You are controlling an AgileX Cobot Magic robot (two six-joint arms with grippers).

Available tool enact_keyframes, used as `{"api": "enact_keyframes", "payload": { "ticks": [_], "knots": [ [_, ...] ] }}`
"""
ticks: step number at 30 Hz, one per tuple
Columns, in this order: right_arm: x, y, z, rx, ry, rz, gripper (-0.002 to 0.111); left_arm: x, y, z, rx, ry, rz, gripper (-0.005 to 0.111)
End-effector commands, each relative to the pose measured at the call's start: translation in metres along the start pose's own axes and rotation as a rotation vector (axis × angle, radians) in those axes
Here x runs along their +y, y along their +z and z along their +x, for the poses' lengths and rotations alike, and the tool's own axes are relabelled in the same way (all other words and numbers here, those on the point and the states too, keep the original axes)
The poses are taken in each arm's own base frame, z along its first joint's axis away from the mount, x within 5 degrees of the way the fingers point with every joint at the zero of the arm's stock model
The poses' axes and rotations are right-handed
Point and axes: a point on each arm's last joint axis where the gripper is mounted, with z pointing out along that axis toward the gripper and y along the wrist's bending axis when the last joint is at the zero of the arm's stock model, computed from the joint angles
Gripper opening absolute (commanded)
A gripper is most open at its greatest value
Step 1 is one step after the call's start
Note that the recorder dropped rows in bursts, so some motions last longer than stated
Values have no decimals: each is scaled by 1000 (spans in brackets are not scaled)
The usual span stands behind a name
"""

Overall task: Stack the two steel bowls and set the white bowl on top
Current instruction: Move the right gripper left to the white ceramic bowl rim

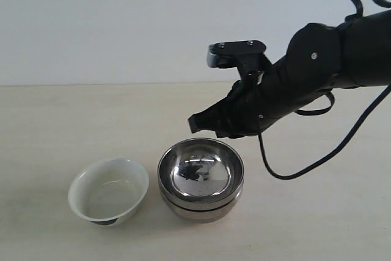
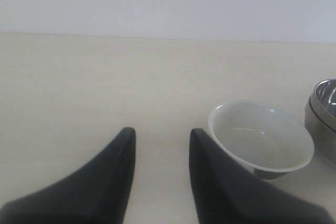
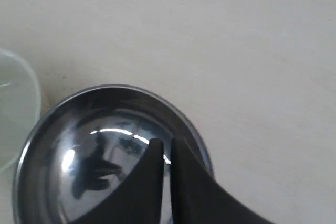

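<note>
Steel bowls (image 1: 200,178) under closed right claw (image 1: 193,124)

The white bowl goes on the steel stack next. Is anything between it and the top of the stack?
Yes: the shut right gripper hangs over the steel bowls; the table between them and the white bowl is bare.

table (image 1: 73,120) — pale beige, matte, faint grain | wall (image 1: 91,22) — plain off-white, meets table's far edge
</note>
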Motion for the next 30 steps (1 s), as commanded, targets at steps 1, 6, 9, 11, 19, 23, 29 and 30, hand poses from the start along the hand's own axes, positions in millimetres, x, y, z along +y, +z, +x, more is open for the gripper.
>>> {"api": "enact_keyframes", "payload": {
  "ticks": [1,6,9,11,19,23,29,30],
  "knots": [
    [40,-2,3,-30,-174,-67,0,0,0,1,-6,1,-3,32],
    [86,-3,10,-108,-363,-142,1,0,0,1,-6,1,-3,32],
    [108,-7,12,-133,-407,-181,15,0,0,1,-6,1,-3,32],
    [118,-6,15,-137,-439,-200,38,0,0,1,-6,1,-3,32],
    [163,9,32,-64,-584,-278,70,0,0,1,-6,1,-3,32],
    [184,28,39,-45,-667,-301,69,0,0,1,-6,1,-3,32],
    [189,65,39,13,-729,-270,69,0,0,1,-6,1,-3,32],
    [190,71,40,22,-729,-266,69,0,0,1,-6,1,-3,32]
  ]
}}
